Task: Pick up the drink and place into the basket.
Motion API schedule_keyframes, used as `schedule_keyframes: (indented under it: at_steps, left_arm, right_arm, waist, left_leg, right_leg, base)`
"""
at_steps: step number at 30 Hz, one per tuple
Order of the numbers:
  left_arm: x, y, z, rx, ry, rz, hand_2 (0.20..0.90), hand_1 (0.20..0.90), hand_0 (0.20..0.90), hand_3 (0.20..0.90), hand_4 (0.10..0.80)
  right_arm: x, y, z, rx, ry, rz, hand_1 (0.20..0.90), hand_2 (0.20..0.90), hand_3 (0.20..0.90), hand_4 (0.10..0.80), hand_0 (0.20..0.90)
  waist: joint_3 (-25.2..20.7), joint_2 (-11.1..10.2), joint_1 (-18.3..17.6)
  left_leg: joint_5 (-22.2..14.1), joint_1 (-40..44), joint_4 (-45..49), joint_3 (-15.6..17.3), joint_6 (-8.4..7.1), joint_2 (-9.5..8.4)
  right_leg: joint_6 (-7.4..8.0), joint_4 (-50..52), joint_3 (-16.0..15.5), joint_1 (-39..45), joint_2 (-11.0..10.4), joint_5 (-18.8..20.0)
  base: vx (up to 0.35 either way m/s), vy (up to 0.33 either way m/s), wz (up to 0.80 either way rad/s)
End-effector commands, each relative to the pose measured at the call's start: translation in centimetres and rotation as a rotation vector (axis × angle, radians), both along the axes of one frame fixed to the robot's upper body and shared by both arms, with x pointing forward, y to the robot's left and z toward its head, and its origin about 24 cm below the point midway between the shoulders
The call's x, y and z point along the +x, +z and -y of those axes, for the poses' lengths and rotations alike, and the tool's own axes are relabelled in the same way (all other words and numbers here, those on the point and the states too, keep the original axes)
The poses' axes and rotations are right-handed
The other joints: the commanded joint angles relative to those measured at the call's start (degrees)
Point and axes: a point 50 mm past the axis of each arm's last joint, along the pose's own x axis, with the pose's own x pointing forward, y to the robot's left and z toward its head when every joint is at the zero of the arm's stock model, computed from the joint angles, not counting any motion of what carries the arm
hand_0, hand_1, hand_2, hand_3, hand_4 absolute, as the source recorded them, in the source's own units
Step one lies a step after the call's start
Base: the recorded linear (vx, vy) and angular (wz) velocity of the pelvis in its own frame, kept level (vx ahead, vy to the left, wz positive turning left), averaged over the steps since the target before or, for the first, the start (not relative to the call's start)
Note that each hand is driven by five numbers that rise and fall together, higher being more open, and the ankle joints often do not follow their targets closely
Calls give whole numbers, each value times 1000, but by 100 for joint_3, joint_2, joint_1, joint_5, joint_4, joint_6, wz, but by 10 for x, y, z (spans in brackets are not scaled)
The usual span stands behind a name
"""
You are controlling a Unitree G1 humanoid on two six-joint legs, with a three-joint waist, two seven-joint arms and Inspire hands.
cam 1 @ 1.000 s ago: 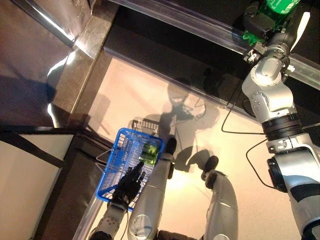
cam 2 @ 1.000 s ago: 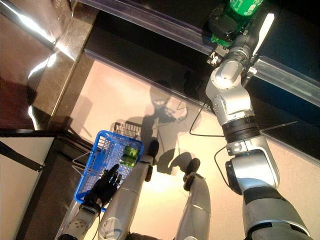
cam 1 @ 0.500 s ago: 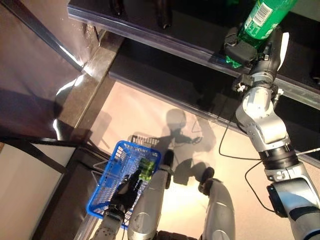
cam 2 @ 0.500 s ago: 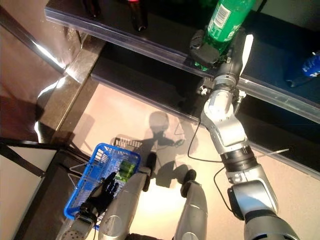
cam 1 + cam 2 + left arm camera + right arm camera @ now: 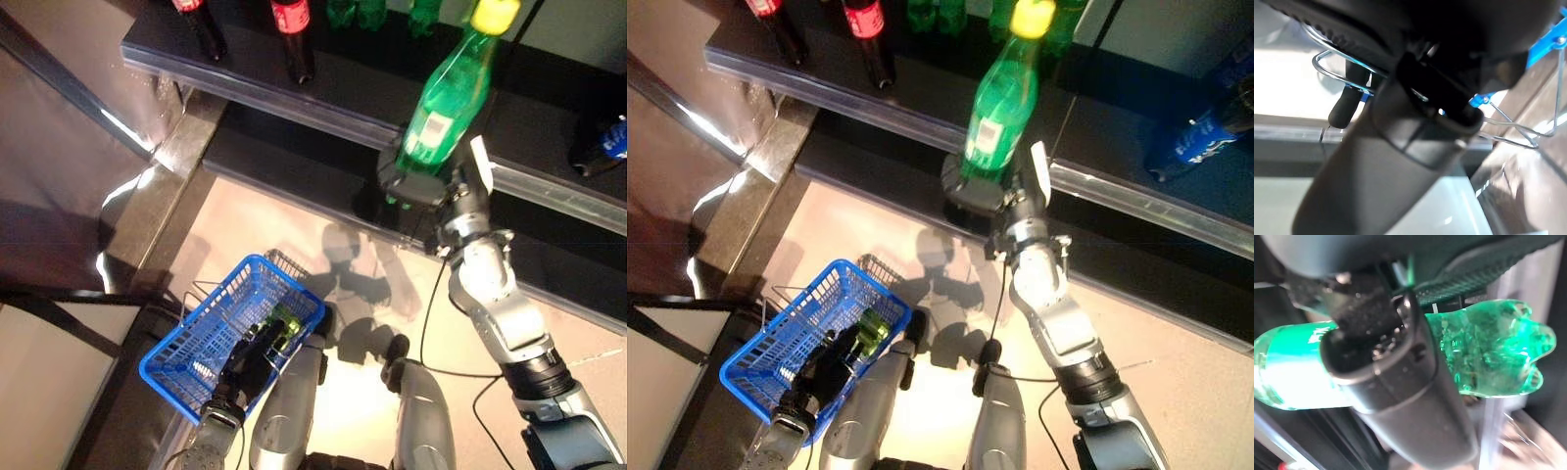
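Dark shelving (image 5: 323,83) carried red-labelled bottles (image 5: 292,22). Before it, the right robot hand (image 5: 423,186) clasped a green plastic drink bottle with a yellow cap (image 5: 446,93) by its base. The left robot hand (image 5: 249,358) gripped the blue wire basket's (image 5: 201,333) handle.

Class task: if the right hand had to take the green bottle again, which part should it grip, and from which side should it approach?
Grip the green bottle low on its body, below the label, where the right hand holds it now. Approach from the robot's side: the shelf blocks the far side.
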Motion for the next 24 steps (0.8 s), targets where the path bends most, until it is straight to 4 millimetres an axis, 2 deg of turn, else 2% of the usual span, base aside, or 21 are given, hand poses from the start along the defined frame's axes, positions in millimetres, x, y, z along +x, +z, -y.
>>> schedule_keyframes:
  at_steps: [1,6,7,9,10,12,13,14,15,20,24]
  left_arm:
    - [20,67,16,-16,-120,434,300,300,300,200,100]
    - [20,68,17,-17,-121,436,300,300,300,200,100]
    - [21,81,21,-25,-157,486,300,300,300,200,100]
    - [21,81,21,-25,-157,486,300,300,300,200,100]
    - [23,95,26,-33,-185,541,300,300,300,200,100]
    - [23,95,26,-33,-185,541,300,300,300,200,100]
    - [24,106,30,-48,-203,586,300,300,300,200,100]
    - [24,106,30,-48,-203,586,300,300,300,200,100]
    - [23,123,37,-62,-261,665,300,300,300,200,100]
    - [24,136,39,-44,-291,715,300,300,300,200,100]
    - [18,157,49,-71,-434,840,300,300,300,200,100]
  right_arm:
    - [-40,83,-24,32,223,461,300,300,200,100,300]
    - [-40,82,-25,32,226,457,300,300,200,100,300]
    - [-43,72,-32,32,278,412,300,300,200,100,300]
    - [-43,72,-32,32,278,412,300,300,200,100,300]
    - [-48,59,-39,45,353,357,300,300,200,100,300]
    - [-48,59,-39,45,353,357,300,300,200,100,300]
    - [-52,50,-47,55,411,315,300,300,200,100,300]
    - [-52,50,-47,55,411,315,300,300,200,100,300]
    - [-58,40,-55,72,454,283,300,300,200,100,300]
    - [-60,38,-57,93,463,272,300,300,200,100,300]
    - [-59,33,-55,137,417,242,300,300,200,100,300]
  waist:
    - [-801,-90,-198]
    - [-806,-91,-198]
    - [-881,-114,-182]
    - [-881,-114,-182]
    - [-977,-133,-161]
    - [-977,-133,-161]
    - [-1063,-147,-124]
    - [-1063,-147,-124]
    - [-1220,-179,-41]
    - [-1302,-198,7]
    - [-1422,-199,78]
  left_leg:
    - [-375,334,622,-129,97,-153]
    - [-375,347,617,-133,96,-151]
    - [-366,455,556,-170,91,-138]
    - [-366,455,556,-170,91,-138]
    - [-342,622,437,-214,85,-111]
    - [-342,622,437,-214,85,-111]
    - [-313,756,316,-263,81,-106]
    - [-313,756,316,-263,81,-106]
    - [-264,933,142,-357,64,-99]
    - [-274,1034,97,-423,54,-101]
    - [-279,1151,42,-513,55,-115]
  right_leg:
    - [-366,-480,-408,883,298,92]
    - [-367,-493,-413,904,300,93]
    - [-364,-616,-439,1072,323,105]
    - [-364,-616,-439,1072,323,105]
    - [-346,-738,-461,1251,347,118]
    - [-346,-738,-461,1251,347,118]
    - [-335,-887,-498,1431,366,135]
    - [-335,-887,-498,1431,366,135]
    - [-302,-1118,-582,1671,384,170]
    - [-291,-1216,-619,1807,393,168]
    - [-294,-1311,-667,1978,412,161]
  base:
    - [18,-57,-8]
    - [14,-20,6]
    - [42,-37,11]
    - [51,-38,8]
    - [60,-40,6]
    - [57,-38,6]
    - [53,-36,6]
    - [116,-99,15]
    - [66,-67,16]
    - [36,-33,14]
    - [58,-11,9]
